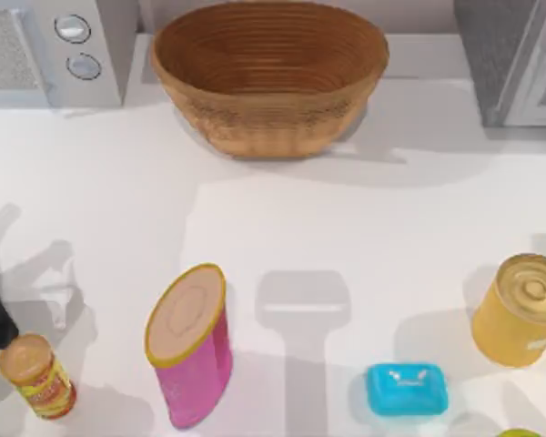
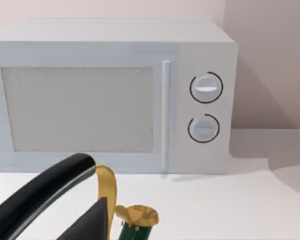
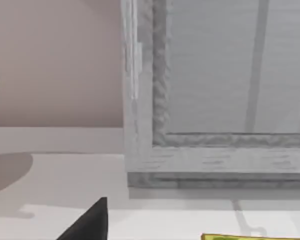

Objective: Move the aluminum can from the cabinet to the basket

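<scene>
On the counter point(image 1: 282, 237), going left to right: the light-grey appliance point(image 1: 59, 50) with two knobs sits at the back left corner, and my left arm is parked at the left edge near a small orange-labelled jar point(image 1: 36, 375); whether its tool is spread or pressed together I cannot tell. The basket point(image 1: 269, 77) stands at the back middle, with nothing visible inside. A pink canister point(image 1: 191, 346), a blue soap-like block point(image 1: 407, 390) and a golden tin point(image 1: 523, 309) lie along the front. The cabinet point(image 1: 514, 59) is at the back right, its door looking closed. The right wrist view faces that door closely; the right tool's state I cannot tell either. The aluminum can is not on the counter — presumably behind the door. I judge it light, thin-walled, smooth and easily dented — best pinched mid-body, gently, upright.
</scene>
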Robot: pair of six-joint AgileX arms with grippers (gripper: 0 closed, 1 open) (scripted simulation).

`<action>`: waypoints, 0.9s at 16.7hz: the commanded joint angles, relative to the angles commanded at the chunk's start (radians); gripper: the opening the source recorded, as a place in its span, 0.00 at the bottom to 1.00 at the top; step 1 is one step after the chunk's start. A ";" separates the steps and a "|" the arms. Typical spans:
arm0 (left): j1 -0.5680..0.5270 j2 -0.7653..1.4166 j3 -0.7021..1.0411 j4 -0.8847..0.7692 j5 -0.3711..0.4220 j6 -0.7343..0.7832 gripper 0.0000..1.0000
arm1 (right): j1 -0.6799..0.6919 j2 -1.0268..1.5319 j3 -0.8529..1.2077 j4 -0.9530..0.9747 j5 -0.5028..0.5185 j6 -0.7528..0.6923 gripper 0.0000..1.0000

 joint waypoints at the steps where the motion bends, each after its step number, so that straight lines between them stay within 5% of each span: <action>1: 0.000 0.000 0.000 0.000 0.000 0.000 1.00 | 0.000 0.000 0.000 0.000 0.000 0.000 1.00; 7: 0.000 0.000 0.000 0.000 0.000 0.000 1.00 | 0.023 0.128 0.158 -0.034 0.016 0.002 1.00; 15: 0.000 0.000 0.000 0.000 0.000 0.000 1.00 | 0.092 0.645 0.820 -0.200 0.095 0.006 1.00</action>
